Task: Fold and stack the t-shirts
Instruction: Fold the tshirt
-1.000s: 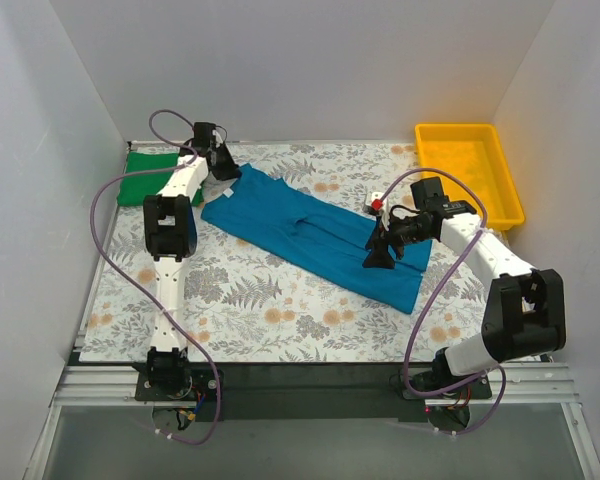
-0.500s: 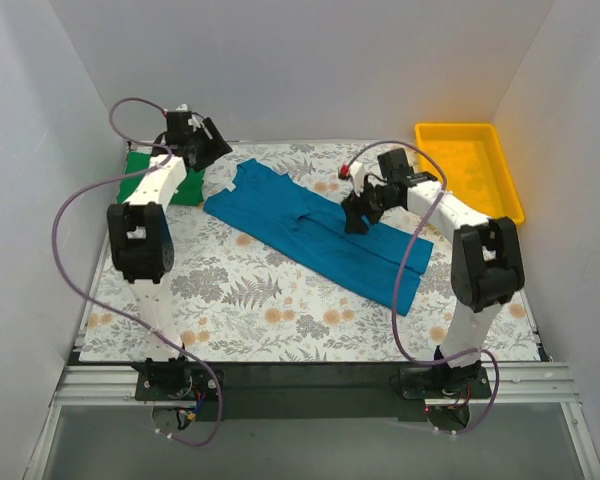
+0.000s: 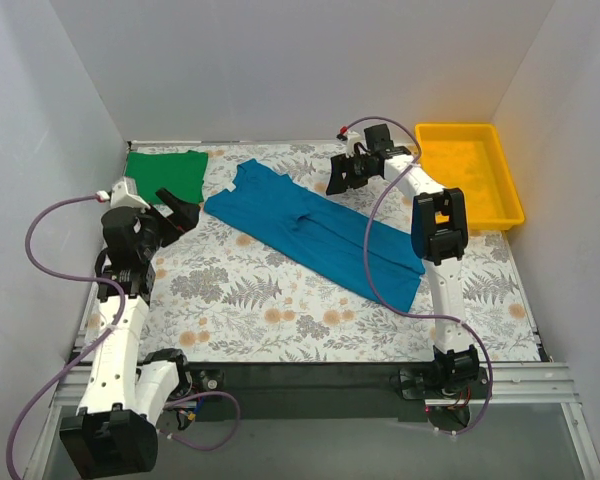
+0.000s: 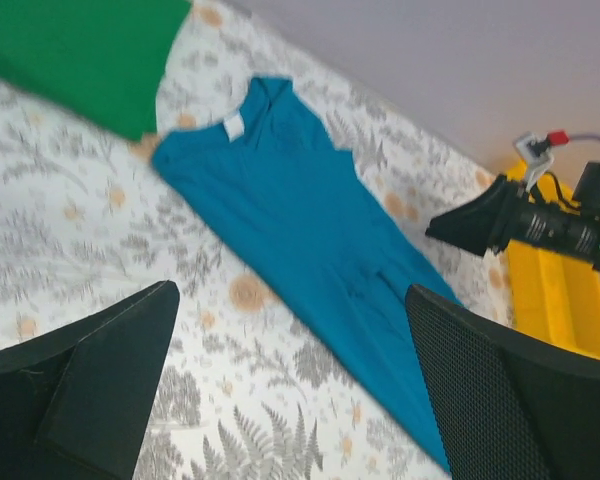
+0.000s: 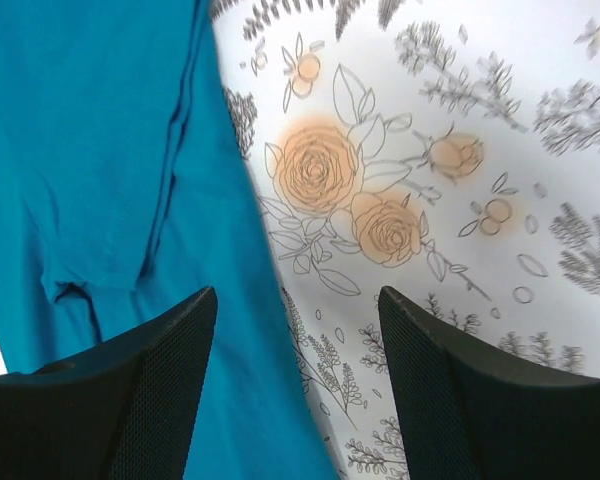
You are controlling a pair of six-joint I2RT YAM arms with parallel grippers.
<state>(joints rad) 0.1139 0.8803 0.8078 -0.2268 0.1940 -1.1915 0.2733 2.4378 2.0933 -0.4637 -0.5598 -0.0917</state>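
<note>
The teal-blue t-shirt point(image 3: 315, 230) lies folded into a long strip, running diagonally from the back left to the front right of the floral table point(image 3: 270, 320). Its white neck label point(image 4: 233, 125) shows at the far-left end. The green t-shirt point(image 3: 166, 174) lies folded flat at the back left corner. My left gripper point(image 3: 182, 208) hovers open left of the teal shirt point(image 4: 310, 230), holding nothing. My right gripper point(image 3: 337, 180) hangs open over the teal shirt's point(image 5: 90, 150) back edge, empty too. The left wrist view shows the green shirt point(image 4: 80, 50) at top left.
A yellow plastic tray point(image 3: 470, 170) stands at the back right corner, also in the left wrist view as the tray point(image 4: 555, 295). White walls close the table on three sides. Purple cables loop from both arms.
My left gripper opened and pulled back from the back left corner toward the left front. My right arm swung from the teal shirt's right end to the back centre.
</note>
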